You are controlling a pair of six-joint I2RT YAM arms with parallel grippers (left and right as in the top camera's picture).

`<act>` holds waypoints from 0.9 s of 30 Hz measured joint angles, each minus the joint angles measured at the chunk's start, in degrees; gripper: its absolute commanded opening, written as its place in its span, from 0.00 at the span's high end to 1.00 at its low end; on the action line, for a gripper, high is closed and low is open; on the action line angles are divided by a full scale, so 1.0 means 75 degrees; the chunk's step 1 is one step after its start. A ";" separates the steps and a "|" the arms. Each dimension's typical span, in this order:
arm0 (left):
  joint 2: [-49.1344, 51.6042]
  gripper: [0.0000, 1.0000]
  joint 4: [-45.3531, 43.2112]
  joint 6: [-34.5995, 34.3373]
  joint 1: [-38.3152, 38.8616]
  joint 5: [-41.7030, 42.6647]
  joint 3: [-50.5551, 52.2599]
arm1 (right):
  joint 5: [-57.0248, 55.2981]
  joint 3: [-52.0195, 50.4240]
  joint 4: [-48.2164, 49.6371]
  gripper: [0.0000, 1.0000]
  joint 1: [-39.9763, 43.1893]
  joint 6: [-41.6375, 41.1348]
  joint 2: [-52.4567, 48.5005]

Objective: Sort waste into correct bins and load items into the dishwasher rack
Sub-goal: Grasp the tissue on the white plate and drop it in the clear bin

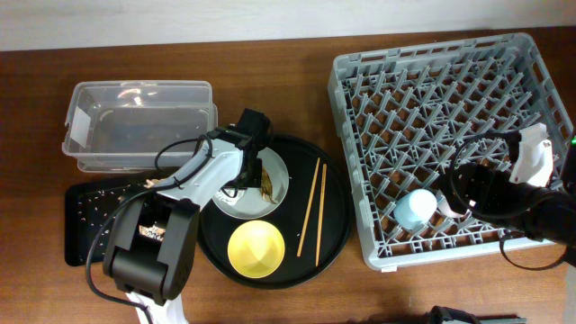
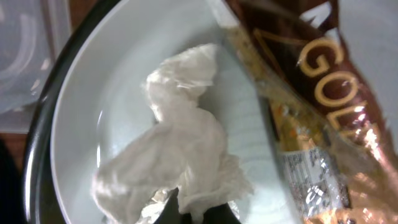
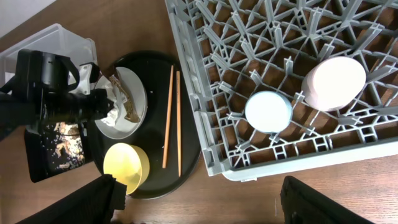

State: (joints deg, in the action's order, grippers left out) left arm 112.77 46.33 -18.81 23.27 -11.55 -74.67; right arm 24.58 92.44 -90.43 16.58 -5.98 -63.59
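My left gripper reaches toward two o'clock, tipped down, jaws perhaps closed; my right gripper, stretched toward nine o'clock, gapes wide.

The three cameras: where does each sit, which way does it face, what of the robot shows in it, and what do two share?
Overhead: above the table, facing straight down; both arms show, left over the plate, right over the dishwasher rack.
Left wrist: close above the plate, facing down at tissue and wrapper; dark fingertips at the bottom edge.
Right wrist: high over the rack, facing down; its two fingers in the bottom corners.
Shared: overhead and right wrist both show the chopsticks and yellow bowl.
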 measured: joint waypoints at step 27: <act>-0.0933 0.33 0.1658 0.1204 -0.1827 0.0493 -0.2681 | -0.0003 -0.0003 -0.0035 0.15 0.0000 -0.0003 0.0000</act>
State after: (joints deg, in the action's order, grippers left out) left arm 105.78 58.76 -9.78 9.56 -7.86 -94.78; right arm 24.56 92.42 -90.70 16.58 -6.00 -63.59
